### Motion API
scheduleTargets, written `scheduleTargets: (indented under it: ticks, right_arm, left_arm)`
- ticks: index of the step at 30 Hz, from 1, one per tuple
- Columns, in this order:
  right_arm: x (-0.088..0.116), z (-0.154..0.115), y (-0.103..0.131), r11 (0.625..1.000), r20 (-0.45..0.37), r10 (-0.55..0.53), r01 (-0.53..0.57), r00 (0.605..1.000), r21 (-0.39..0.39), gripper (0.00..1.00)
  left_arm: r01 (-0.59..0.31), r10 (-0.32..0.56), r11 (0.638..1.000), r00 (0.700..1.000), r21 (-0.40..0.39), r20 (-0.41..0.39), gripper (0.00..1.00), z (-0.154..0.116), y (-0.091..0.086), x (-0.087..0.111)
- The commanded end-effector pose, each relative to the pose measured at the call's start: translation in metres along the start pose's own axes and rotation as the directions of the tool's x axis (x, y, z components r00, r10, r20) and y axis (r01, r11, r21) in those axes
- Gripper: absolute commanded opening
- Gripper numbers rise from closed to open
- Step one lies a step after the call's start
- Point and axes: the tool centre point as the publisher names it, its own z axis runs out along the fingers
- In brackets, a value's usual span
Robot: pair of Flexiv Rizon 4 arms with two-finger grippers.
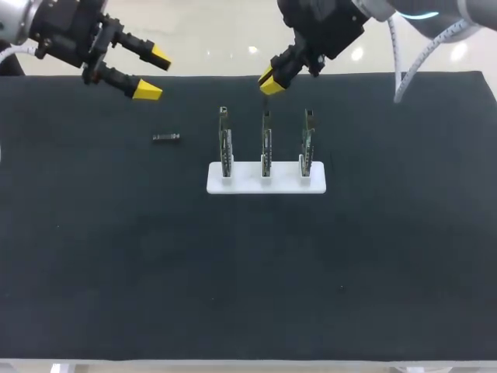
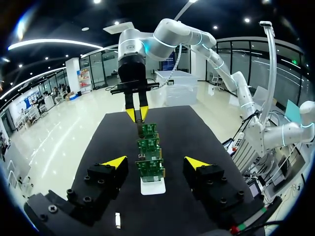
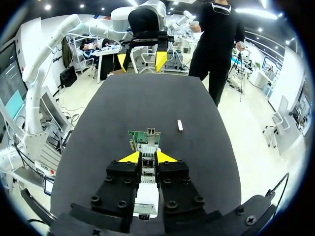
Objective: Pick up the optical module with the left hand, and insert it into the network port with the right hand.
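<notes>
The optical module (image 1: 166, 137), a small dark bar, lies flat on the black mat left of the boards; it also shows as module (image 2: 117, 220) and module (image 3: 180, 125). Three upright circuit boards (image 1: 266, 148) with network ports stand in a white base (image 1: 266, 185). My left gripper (image 1: 154, 74) hangs open above the far left of the table, back from the module, nothing between its fingers. My right gripper (image 1: 272, 80) hovers just behind the middle board's top, its fingers a narrow gap apart and holding another small dark module. In the right wrist view the nearest board (image 3: 145, 137) sits just ahead of the right gripper (image 3: 148, 157).
The black mat (image 1: 248, 272) covers the whole table. In the left wrist view the boards (image 2: 150, 167) line up ahead of my left gripper (image 2: 156, 162), with the right gripper (image 2: 137, 114) beyond them. The left gripper (image 3: 142, 56) shows past the mat's far end in the right wrist view.
</notes>
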Motion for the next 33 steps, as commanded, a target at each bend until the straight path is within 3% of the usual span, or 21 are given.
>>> scheduleTargets:
  ticks: [1,33]
  right_arm:
    - [0.0028,0.0013,0.0018,1.000,0.005,-0.001,0.001,1.000,0.004,0.00]
    - [0.0000,-0.0048,0.0011,1.000,-0.011,0.008,-0.008,1.000,-0.005,0.00]
  left_arm:
    - [0.001,-0.001,1.000,1.000,0.001,-0.003,1.00,0.0001,0.0006,-0.0004]
    - [0.001,-0.001,1.000,1.000,0.001,-0.003,1.00,0.0001,0.0006,-0.0004]
